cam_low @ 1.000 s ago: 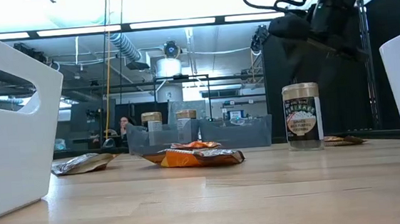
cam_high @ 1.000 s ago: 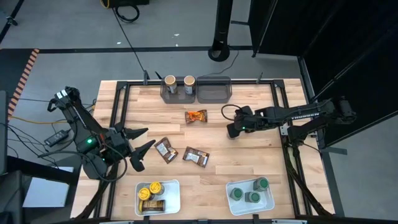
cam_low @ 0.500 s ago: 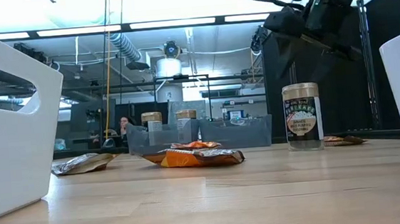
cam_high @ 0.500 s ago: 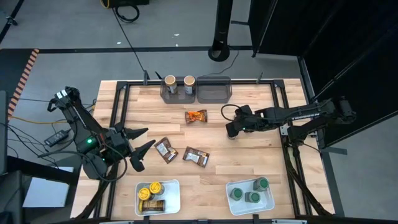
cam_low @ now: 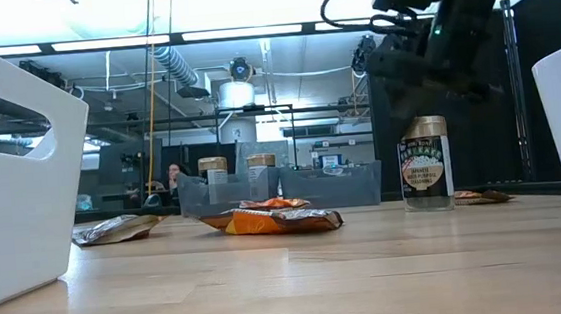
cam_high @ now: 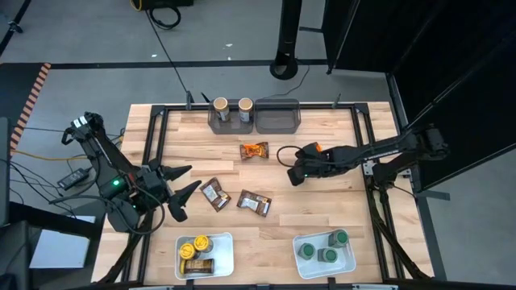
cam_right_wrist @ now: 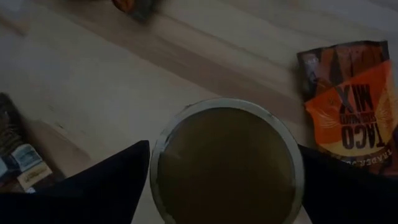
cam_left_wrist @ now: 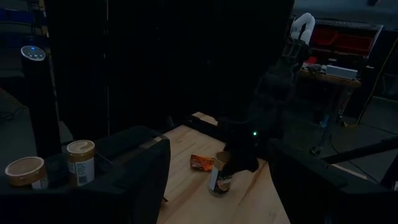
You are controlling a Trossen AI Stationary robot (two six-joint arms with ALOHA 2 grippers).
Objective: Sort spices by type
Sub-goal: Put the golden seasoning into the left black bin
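Note:
A small jar with a tan lid (cam_right_wrist: 227, 158) stands upright on the wooden table (cam_high: 266, 234), right of centre; it also shows in the low view (cam_low: 424, 163). My right gripper (cam_right_wrist: 224, 149) hangs open over it, slanting down, one finger on each side of the lid, apart from it. An orange packet (cam_high: 255, 151) lies flat beyond the jar, and two brown packets (cam_high: 214, 194) (cam_high: 254, 203) lie flat at the middle. My left gripper (cam_high: 184, 181) waits open and level at the table's left edge, holding nothing.
Two grey bins (cam_high: 277, 117) stand at the far edge; the left one holds two tan-lidded jars (cam_high: 219, 105). A white tray (cam_high: 226, 256) at the near left holds yellow-lidded jars, one lying on its side. Another white tray (cam_high: 348, 259) at the near right holds green-lidded jars.
My right gripper has come down and a little toward the table's left edge, closing in over the tan-lidded jar. The jar and the packets have stayed where they were.

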